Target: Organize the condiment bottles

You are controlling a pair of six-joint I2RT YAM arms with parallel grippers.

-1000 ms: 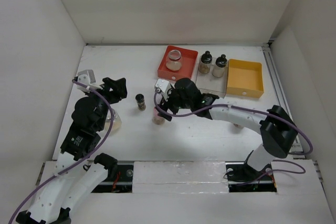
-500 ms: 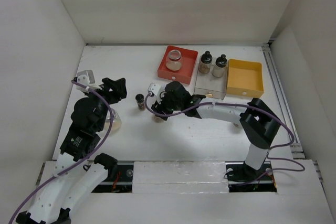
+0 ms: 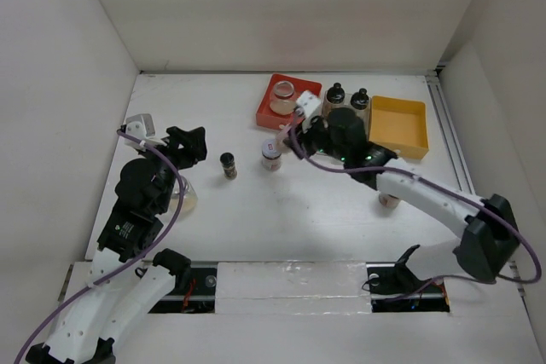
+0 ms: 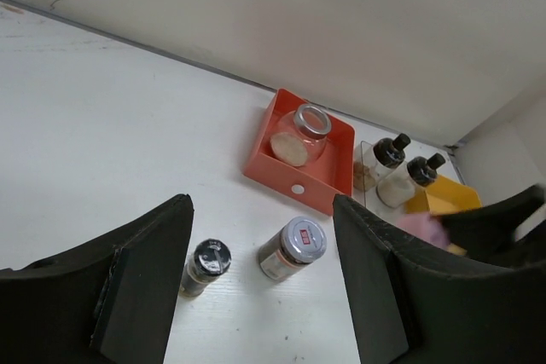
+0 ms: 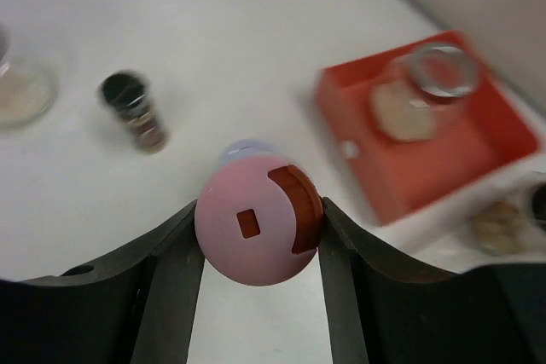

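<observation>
My right gripper (image 5: 258,210) is shut on a pink-capped shaker (image 5: 256,228) and holds it above the table. In the top view this gripper (image 3: 295,132) hangs just in front of the red tray (image 3: 266,112). A silvery-capped jar (image 3: 271,155) and a small black-capped jar (image 3: 228,164) stand on the table to its left. Both also show in the left wrist view, the silvery-capped jar (image 4: 294,249) and the black-capped jar (image 4: 207,262). My left gripper (image 4: 263,202) is open and empty, high above them. A squat glass jar (image 3: 284,95) sits in the red tray. Two black-capped bottles (image 3: 334,100) stand in the clear tray (image 3: 341,144).
The yellow tray (image 3: 397,125) lies at the right, next to the clear one. Another squat glass jar (image 3: 183,200) rests under my left arm. A small jar (image 3: 388,201) is partly hidden by my right forearm. White walls close in the table on three sides.
My right gripper closed on the pink-capped shaker at the table's middle, lifted it and swung right and back toward the red tray. The silvery-capped jar now shows. The left arm stayed still.
</observation>
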